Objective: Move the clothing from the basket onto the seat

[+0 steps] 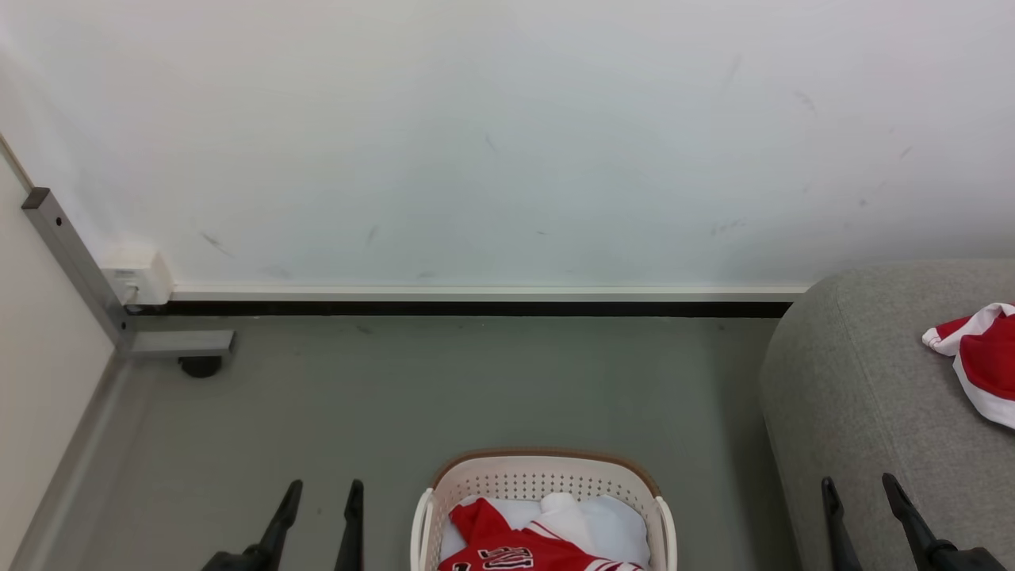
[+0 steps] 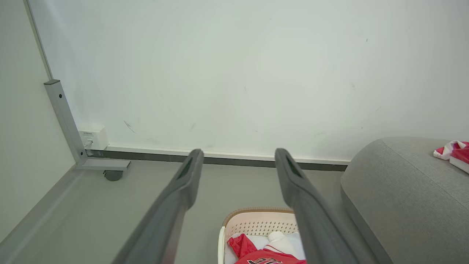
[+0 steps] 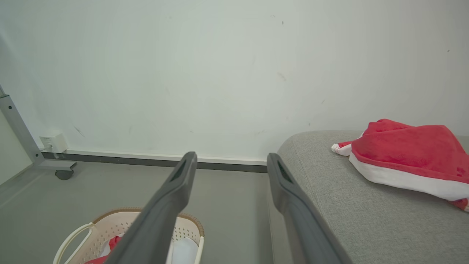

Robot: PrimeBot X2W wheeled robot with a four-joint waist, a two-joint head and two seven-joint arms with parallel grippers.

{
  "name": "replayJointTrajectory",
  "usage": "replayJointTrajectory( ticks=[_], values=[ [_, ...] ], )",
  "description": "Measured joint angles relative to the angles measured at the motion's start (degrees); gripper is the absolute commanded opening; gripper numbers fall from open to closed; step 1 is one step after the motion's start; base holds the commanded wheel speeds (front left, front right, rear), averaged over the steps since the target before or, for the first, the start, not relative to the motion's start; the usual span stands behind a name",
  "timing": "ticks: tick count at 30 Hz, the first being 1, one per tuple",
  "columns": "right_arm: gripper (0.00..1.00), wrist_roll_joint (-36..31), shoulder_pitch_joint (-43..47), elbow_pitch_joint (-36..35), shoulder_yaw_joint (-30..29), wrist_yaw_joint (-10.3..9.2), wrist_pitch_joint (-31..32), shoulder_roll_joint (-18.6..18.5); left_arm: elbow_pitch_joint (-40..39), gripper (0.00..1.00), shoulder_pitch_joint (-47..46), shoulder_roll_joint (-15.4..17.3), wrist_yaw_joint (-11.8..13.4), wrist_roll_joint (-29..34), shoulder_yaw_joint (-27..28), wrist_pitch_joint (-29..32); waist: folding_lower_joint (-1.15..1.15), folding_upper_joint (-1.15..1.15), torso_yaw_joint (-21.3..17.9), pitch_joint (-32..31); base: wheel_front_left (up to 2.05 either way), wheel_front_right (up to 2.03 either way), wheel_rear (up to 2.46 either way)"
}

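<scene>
Clothing in red lies in the basket on the grey floor, on a white pad (its lettering is partly out of view); a second red-and-white piece lies on the grey sofa; left jaws stand wide and empty beside the basket; right jaws stand wide and empty over the sofa's front.

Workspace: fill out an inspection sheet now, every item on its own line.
Surface: grey floor.
Job's things: basket on the floor, holding a red jersey; sofa to its right, one red garment on it.
Clutter: white pad under the jersey.
Pincers: left pincer open, empty; right pincer open, empty.
Cables: nothing seen.
Surroundings: scuffed white wall, socket box, metal frame with caster at left.
</scene>
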Motion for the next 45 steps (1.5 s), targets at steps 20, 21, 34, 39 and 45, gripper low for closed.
replayJointTrajectory(
  ticks=[20,21,34,39,45],
  values=[
    [1.00,-0.1,-3.8,-3.2,0.5,0.00,0.0,0.0,3.6,1.00,-7.3,-1.2,-4.5,4.0,-1.2,0.0,0.01,0.00,-6.1,7.0,0.00,0.00,0.00],
    [1.00,0.0,-4.4,-3.7,0.4,-0.01,0.0,0.0,4.8,1.00,-9.0,-0.8,-4.7,4.5,-1.8,0.0,0.02,0.00,-6.5,8.1,0.00,0.00,0.00],
    [1.00,3.7,-11.3,-8.1,3.1,-0.01,0.0,-0.1,26.7,1.00,-29.4,3.7,-6.2,11.9,-11.5,8.4,0.03,0.00,-13.1,24.4,0.00,0.00,0.00],
    [1.00,5.5,-13.3,-9.8,4.1,-0.01,0.0,0.0,34.9,1.00,-33.6,3.9,-6.4,14.2,-15.9,10.8,0.03,0.00,-15.4,29.7,0.00,0.00,0.00],
    [1.00,6.5,-15.3,-11.5,4.8,-0.01,0.0,-0.1,42.0,1.00,-38.6,4.1,-6.5,15.2,-20.3,11.8,0.03,0.00,-17.2,35.2,0.00,0.00,0.00]
  ],
)
